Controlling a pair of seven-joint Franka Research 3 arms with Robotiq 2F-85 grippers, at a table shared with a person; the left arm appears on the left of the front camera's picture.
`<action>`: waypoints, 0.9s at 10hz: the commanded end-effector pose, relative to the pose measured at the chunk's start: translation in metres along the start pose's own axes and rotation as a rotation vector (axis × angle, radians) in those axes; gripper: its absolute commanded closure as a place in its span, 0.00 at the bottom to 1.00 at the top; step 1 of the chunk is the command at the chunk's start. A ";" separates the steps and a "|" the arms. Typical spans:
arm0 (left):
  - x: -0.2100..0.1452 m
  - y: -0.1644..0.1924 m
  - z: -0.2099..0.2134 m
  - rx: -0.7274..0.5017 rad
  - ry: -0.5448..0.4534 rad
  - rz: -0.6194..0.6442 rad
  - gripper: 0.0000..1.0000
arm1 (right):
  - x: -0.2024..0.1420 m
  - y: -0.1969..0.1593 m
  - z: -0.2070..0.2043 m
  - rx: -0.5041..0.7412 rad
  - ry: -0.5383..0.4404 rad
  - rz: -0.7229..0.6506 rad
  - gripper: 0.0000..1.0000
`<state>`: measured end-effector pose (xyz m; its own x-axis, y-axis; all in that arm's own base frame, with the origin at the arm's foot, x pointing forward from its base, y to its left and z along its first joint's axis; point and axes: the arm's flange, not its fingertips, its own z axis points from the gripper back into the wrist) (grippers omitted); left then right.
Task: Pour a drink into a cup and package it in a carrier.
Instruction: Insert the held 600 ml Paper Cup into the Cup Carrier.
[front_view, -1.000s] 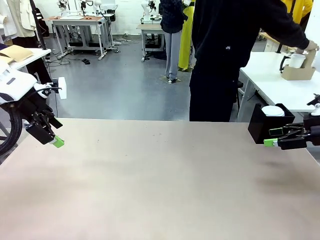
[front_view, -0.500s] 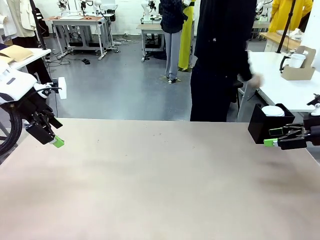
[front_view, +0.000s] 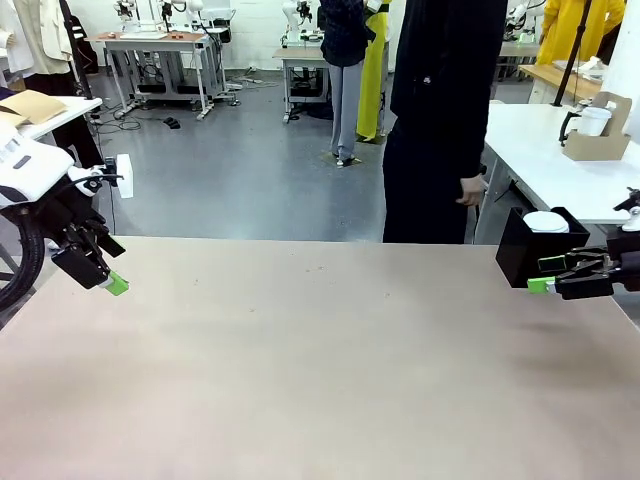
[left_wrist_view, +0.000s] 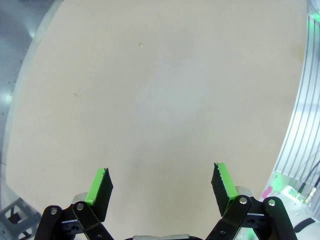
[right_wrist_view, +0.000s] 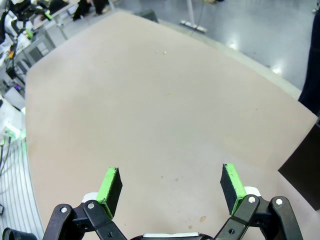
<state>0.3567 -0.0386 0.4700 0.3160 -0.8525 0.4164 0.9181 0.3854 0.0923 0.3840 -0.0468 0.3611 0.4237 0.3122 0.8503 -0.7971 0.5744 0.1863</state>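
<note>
The brown cardboard carrier (front_view: 598, 145) stands on a white side table (front_view: 560, 180) at the far right, beyond my table. A white cup (front_view: 594, 121) sits in it, with a dark handle just to its left. The drink is out of view. My left gripper (front_view: 112, 282) hangs open over the left edge of the beige table (front_view: 320, 360); in the left wrist view the gripper (left_wrist_view: 161, 184) has only bare tabletop between its green pads (left_wrist_view: 100, 187). At the right edge, my right gripper (front_view: 543, 284) is open too, and the right wrist view shows this gripper (right_wrist_view: 172, 186) holding nothing.
A black square box (front_view: 525, 258) with a white round top (front_view: 545, 221) showing in it stands at the table's far right corner, just behind my right gripper. A person in black (front_view: 440, 120) stands at the far side, one hand (front_view: 468, 190) down.
The person's arm has drawn back from the carrier on the side table and now hangs at their side. Neither arm has moved.
</note>
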 end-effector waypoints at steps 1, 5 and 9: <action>0.001 0.000 0.001 -0.001 -0.011 0.005 0.00 | 0.000 0.000 0.002 0.007 -0.009 0.004 0.00; 0.001 0.000 0.001 -0.001 -0.011 0.005 0.00 | 0.000 0.000 0.002 0.007 -0.009 0.004 0.00; 0.001 0.000 0.001 -0.001 -0.011 0.005 0.00 | 0.000 0.000 0.002 0.007 -0.009 0.004 0.00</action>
<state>0.3567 -0.0386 0.4700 0.3160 -0.8525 0.4164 0.9181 0.3854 0.0923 0.3840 -0.0468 0.3611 0.4237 0.3122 0.8503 -0.7971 0.5744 0.1863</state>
